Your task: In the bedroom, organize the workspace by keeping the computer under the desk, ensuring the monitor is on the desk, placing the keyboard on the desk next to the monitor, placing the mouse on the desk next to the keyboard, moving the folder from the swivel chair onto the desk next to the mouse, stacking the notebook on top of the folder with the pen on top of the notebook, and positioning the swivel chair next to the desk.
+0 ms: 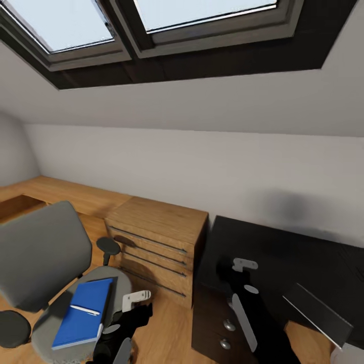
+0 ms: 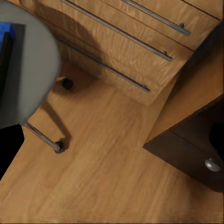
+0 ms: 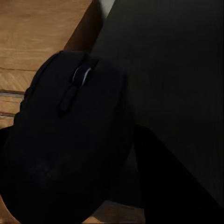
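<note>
Swivel chair (image 1: 38, 253): grey upholstery, black armrests; chrome legs and black casters in the left wrist view.
Folder (image 1: 83, 313), head view at 8 o'clock: bright blue, thin white edge.
Pen (image 1: 84, 310) on the folder: white.
Low cabinet (image 1: 156, 247), head view centre: light wood grain, dark grey bar handles.
Table (image 1: 283, 263), at 4 o'clock: glossy black top, dark drawers, silver knobs.
Mouse (image 3: 70, 140), right wrist view: black, grey scroll wheel.
Floor (image 2: 107, 177): warm honey wood planks.
Wall (image 1: 202, 162): plain off-white.
Skylight frames (image 1: 126, 45), at 12 o'clock: dark brown-black around pale blue panes.
</note>
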Controlling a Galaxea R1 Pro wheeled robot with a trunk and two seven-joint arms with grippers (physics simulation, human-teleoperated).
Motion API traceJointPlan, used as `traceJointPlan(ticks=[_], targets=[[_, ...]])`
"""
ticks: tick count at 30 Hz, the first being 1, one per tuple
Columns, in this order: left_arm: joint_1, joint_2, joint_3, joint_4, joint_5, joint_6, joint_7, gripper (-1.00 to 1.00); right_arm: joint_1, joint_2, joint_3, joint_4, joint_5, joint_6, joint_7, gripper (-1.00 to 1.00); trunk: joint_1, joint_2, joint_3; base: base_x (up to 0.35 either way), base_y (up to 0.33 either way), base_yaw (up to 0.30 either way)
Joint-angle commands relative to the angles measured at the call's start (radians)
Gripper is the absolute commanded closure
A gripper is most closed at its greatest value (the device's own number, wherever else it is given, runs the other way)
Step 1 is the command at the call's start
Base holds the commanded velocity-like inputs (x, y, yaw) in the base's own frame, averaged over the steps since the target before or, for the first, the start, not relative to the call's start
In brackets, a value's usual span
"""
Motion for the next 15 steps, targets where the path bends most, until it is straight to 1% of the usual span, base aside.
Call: traceJointPlan(ticks=[1, 2, 3, 11, 13, 15], targets=[[-0.001, 0.000, -0.002, -0.001, 0.010, 0.002, 0.010, -1.00, 0.000, -0.001, 0.002, -0.003, -0.015, 0.003, -0.011, 1.00, -0.004, 0.006, 0.002, -0.342, 0.000, 0.000], [-0.001, 0.000, -0.002, -0.001, 0.010, 0.002, 0.010, -1.00, 0.000, -0.001, 0.002, -0.005, -0.017, 0.002, -0.011, 1.00, -0.008, 0.013, 0.005, -0.343, 0.000, 0.000], [-0.001, 0.000, -0.042, -0.001, 0.007, 0.001, 0.011, -1.00, 0.000, -0.004, 0.000, -0.005, -0.024, -0.001, -0.011, 1.00, -0.012, 0.020, 0.009, -0.343, 0.000, -0.227], [-0.001, 0.002, -0.043, -0.001, 0.008, 0.001, 0.011, -1.00, 0.000, -0.006, -0.002, -0.005, -0.029, -0.002, -0.011, 1.00, -0.043, 0.076, 0.040, -0.339, -0.001, -0.259], [-0.001, 0.002, -0.043, 0.006, 0.009, 0.001, 0.012, -1.00, 0.000, -0.006, -0.002, -0.003, -0.028, -0.003, -0.011, 1.00, -0.050, 0.090, 0.048, -0.218, -0.027, -0.263], [-0.001, 0.002, -0.040, 0.030, 0.009, 0.001, 0.012, -1.00, 0.000, -0.006, -0.002, -0.001, -0.028, -0.003, -0.012, 1.00, -0.058, 0.104, 0.056, -0.095, -0.015, -0.264]])
